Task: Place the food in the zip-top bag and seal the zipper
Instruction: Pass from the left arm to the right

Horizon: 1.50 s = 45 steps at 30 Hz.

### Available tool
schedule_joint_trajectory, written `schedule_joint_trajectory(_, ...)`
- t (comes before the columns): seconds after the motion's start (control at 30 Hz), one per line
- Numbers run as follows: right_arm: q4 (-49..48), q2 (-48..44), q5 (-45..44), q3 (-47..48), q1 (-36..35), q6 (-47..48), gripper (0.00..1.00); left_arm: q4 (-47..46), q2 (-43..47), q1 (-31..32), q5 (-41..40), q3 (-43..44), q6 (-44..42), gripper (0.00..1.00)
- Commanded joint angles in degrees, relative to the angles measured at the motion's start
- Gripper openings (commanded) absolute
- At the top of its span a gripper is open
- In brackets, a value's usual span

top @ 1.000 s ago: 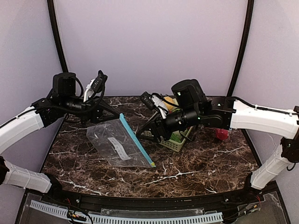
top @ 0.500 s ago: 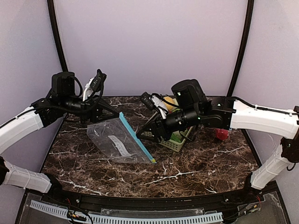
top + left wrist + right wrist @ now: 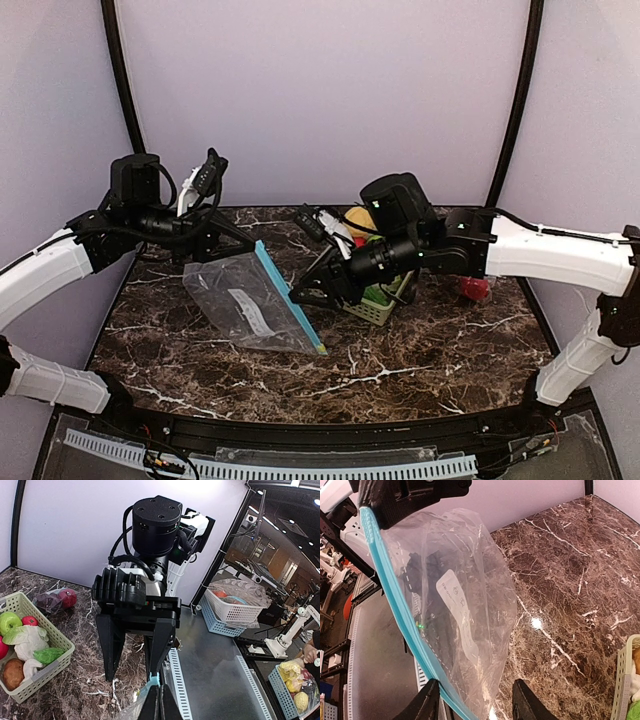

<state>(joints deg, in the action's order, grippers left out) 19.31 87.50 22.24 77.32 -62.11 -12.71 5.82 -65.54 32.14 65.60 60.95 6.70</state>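
Observation:
The clear zip-top bag (image 3: 245, 305) with a blue zipper strip (image 3: 290, 298) hangs tilted over the table's left middle. My left gripper (image 3: 250, 243) is shut on its upper zipper corner (image 3: 155, 681). My right gripper (image 3: 297, 292) is open at the strip's middle. In the right wrist view its fingers (image 3: 427, 705) straddle the bag (image 3: 465, 595), with the zipper (image 3: 395, 610) running past the left one. The food lies in the pale green basket (image 3: 385, 312): cauliflower (image 3: 27, 639), a green apple (image 3: 9, 621), a small red fruit (image 3: 30, 620) and a brown piece (image 3: 12, 672).
The basket (image 3: 55, 634) stands just behind and right of my right gripper (image 3: 131, 676). A small clear wrap with red and dark pieces (image 3: 475, 288) lies at the table's right, beyond the basket. Purple walls close the back and sides.
My right gripper has moved left and down onto the bag's zipper edge and its jaws have narrowed. The bag has swung slightly left. The left arm has barely moved.

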Motion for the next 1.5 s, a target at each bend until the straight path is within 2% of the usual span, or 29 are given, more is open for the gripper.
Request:
schedule_joint_trajectory(0.0, -1.4, 0.6, 3.7, 1.6, -0.6, 0.7, 0.48, -0.9, 1.1, 0.3, 0.9, -0.2, -0.2, 0.01)
schedule_joint_trajectory(0.07, -1.5, 0.8, 3.8, 1.7, -0.7, 0.7, 0.46, -1.1, 1.0, 0.3, 0.8, -0.2, 0.0, 0.01)
schedule_joint_trajectory(0.33, -1.8, 1.6, 4.3, 2.6, -0.8, 1.0, 0.26, -1.8, 1.0, 0.3, 0.8, -0.4, 0.4, 0.01)
schedule_joint_trajectory(0.47, -2.1, 2.3, 6.0, 3.0, -0.8, 1.1, 0.22, -1.8, 0.9, 0.3, 0.5, -0.6, 0.2, 0.01)
schedule_joint_trajectory(0.57, -1.8, 2.8, 6.7, 3.2, -1.0, 1.1, 0.15, -1.6, 0.9, 0.3, 0.3, -0.7, 0.1, 0.01)
schedule_joint_trajectory(0.7, -2.2, 2.4, 6.8, 2.9, -1.0, 0.9, 0.00, -1.2, 0.9, 0.2, -0.5, -0.8, -0.4, 0.01)
schedule_joint_trajectory(0.83, -2.3, 0.6, 1.3, 2.2, -0.9, -0.2, 0.00, -0.3, 1.0, 0.2, -3.8, -0.7, -1.2, 0.01)
schedule_joint_trajectory(0.87, -2.0, 0.2, -1.0, 2.0, -0.8, -0.7, 0.00, 1.0, 1.1, 0.2, -5.0, -0.5, -1.5, 0.05)
schedule_joint_trajectory(0.9, -1.5, -0.3, -3.0, 1.8, -0.6, -1.4, 0.00, 1.8, 1.2, 0.2, -8.8, -0.3, -2.2, 0.21)
schedule_joint_trajectory(0.93, -0.9, -0.7, -5.4, 1.6, -0.2, -2.0, 0.00, 3.4, 1.5, 0.2, -11.1, -0.1, -2.6, 0.32)
schedule_joint_trajectory(0.97, -0.2, -1.1, -7.6, 1.4, 0.5, -3.0, 0.00, 4.9, 2.2, 0.2, -16.8, -0.1, -3.2, 0.48)
schedule_joint_trajectory(1.03, 1.9, -1.7, -11.5, 1.1, 1.9, -4.7, 0.00, 6.5, 3.5, 0.2, -26.1, -0.2, -3.8, 0.65)
schedule_joint_trajectory(1.1, 4.3, -2.1, -14.9, 0.8, 3.3, -6.7, 0.00, 7.4, 4.9, 0.2, -34.7, -0.5, -3.4, 0.73)
schedule_joint_trajectory(1.13, 5.1, -2.5, -16.0, 0.5, 4.0, -7.5, 0.00, 7.4, 5.5, 0.2, -38.9, -1.1, -2.4, 0.75)
schedule_joint_trajectory(1.2, 5.8, -3.3, -17.7, -0.3, 4.8, -8.3, 0.00, 6.9, 6.7, 0.2, -42.4, -2.2, 0.5, 0.76)
schedule_joint_trajectory(1.37, 4.8, -3.3, -15.5, 0.0, 4.6, -9.5, 0.00, 0.1, 7.1, 1.0, -40.3, -7.0, 12.4, 0.75)
schedule_joint_trajectory(1.47, 0.9, -1.4, -13.0, 0.2, 3.3, -10.9, 0.00, -4.5, 6.9, 4.0, -42.0, -10.0, 19.9, 0.74)
